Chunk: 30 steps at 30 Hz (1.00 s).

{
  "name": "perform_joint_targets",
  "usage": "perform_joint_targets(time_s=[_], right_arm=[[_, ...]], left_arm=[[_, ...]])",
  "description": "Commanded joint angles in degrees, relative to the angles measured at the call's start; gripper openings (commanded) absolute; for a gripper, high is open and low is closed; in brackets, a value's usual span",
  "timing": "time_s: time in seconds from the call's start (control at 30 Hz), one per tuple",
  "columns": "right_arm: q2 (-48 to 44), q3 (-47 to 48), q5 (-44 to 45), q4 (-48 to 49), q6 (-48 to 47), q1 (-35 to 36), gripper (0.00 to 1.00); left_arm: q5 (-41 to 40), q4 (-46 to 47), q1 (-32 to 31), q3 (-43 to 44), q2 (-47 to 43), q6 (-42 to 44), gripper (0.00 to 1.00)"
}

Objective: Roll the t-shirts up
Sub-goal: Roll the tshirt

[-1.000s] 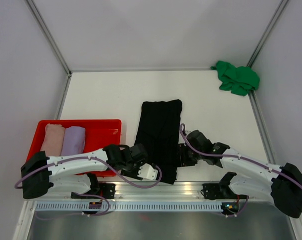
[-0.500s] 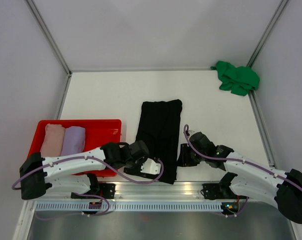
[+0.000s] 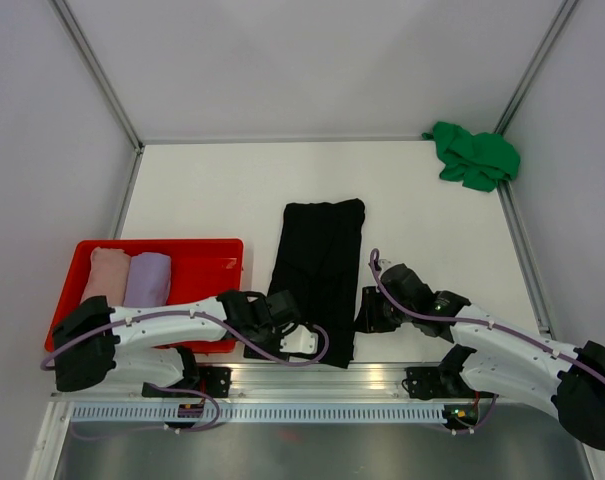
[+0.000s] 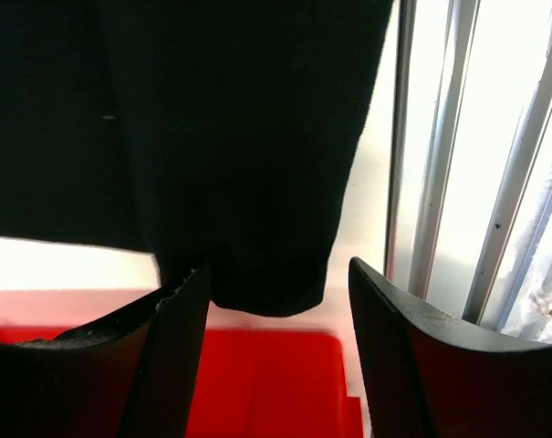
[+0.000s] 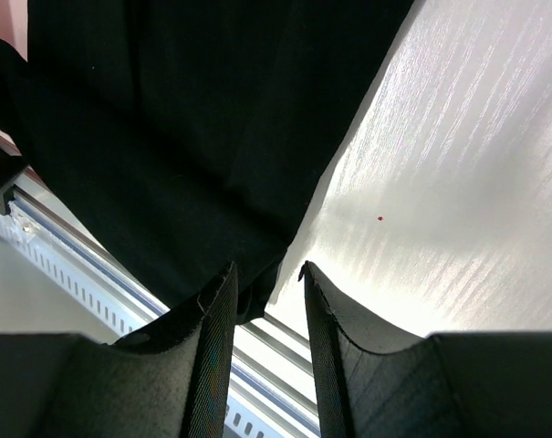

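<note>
Black t-shirt: flat mid-surface, hem nearest the arms.
Left end effector: jaws apart, empty, at hem corner.
Right end effector: half open at the other corner; grip unclear.
Risk: uneven corner grips could skew the roll.

No legible text, label, brand, number or sign is found in any of the three views. A small pale mark is noted on the inner wall of the red tray in the top view. It is too small for any characters to be made out.
</note>
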Motion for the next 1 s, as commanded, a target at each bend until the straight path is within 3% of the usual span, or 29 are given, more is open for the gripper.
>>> perform_joint_targets(time_s=[0.0,0.33,0.63,0.73,0.97], right_arm=[[0.2,0.6,0.7,0.8,0.4,-0.3,0.42],[-2.1,0.6,1.2,0.4,2.2,-0.2,0.42],[-4.9,1.6,2.4,-1.7,0.4,-0.2,0.43],[-4.8,1.5,1.4,-1.7,-1.5,-0.2,0.43],[-8.8,-0.4,-1.2,3.5,-4.1,-0.1,0.42]], left_arm=[[3.8,3.1,-0.4,-2.2,2.6,-3.2,0.67],[1.9,9.6,-0.3,-5.6,6.2,-2.9,0.63],[2.2,10.0,0.6,-4.7,7.0,-0.9,0.26],[3.7,8.4,1.4,-2.5,6.8,-0.6,0.05],[20.7,-2.2,8.5,3.4,6.2,4.8,0.02]])
